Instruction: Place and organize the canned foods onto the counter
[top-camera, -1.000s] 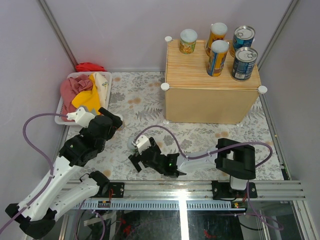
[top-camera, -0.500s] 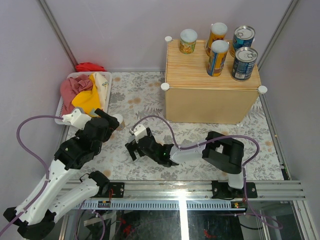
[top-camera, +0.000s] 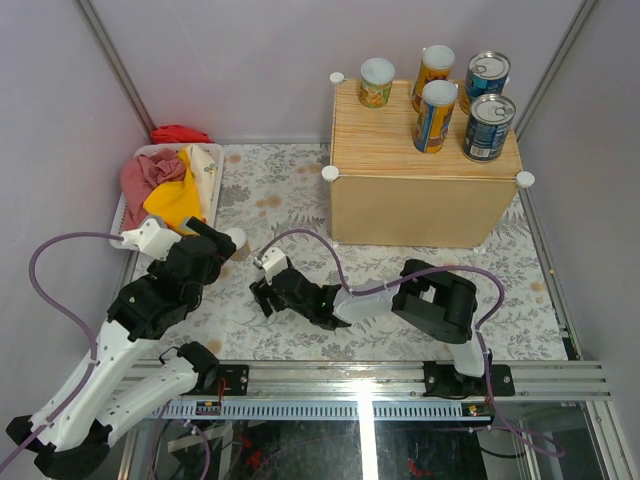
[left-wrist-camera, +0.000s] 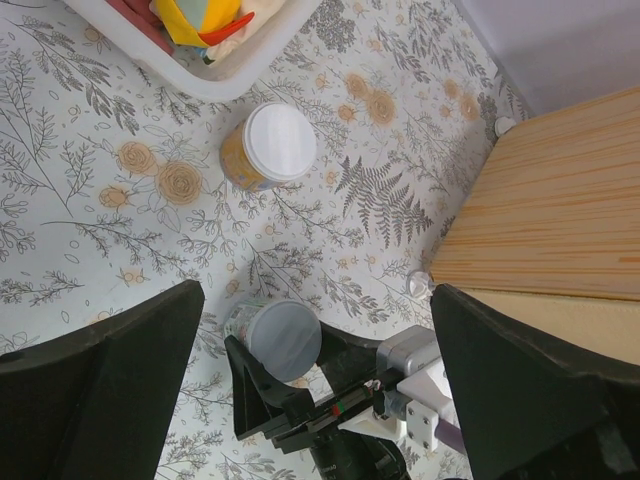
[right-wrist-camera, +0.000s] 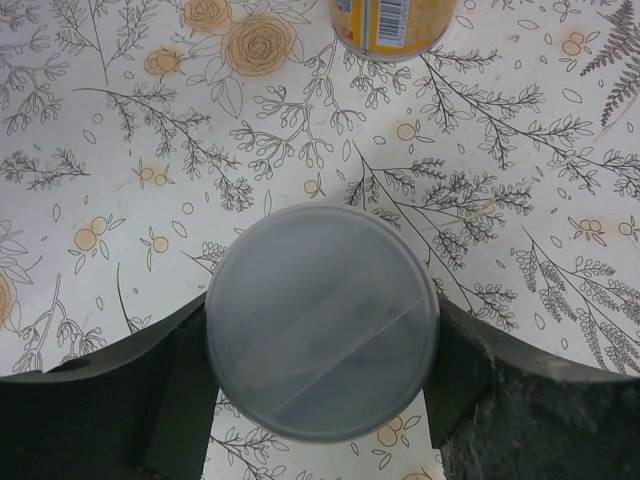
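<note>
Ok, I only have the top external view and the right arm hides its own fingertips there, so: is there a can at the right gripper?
Observer: Yes. The right wrist view shows a grey-lidded can upright on the floral mat, between the fingers of the right gripper.
Operator: Clamped on it?
Observer: The fingers sit close on either side of it; whether they press it, I cannot tell.

White surface (right-wrist-camera: 120, 150) with grey leaf, orange flower print. Grey-lidded short can (right-wrist-camera: 322, 320). Orange-yellow jar (left-wrist-camera: 268, 146), white lid. Light wood-grain counter (top-camera: 400, 150). Blue tins (top-camera: 487, 127), silver tops.
</note>
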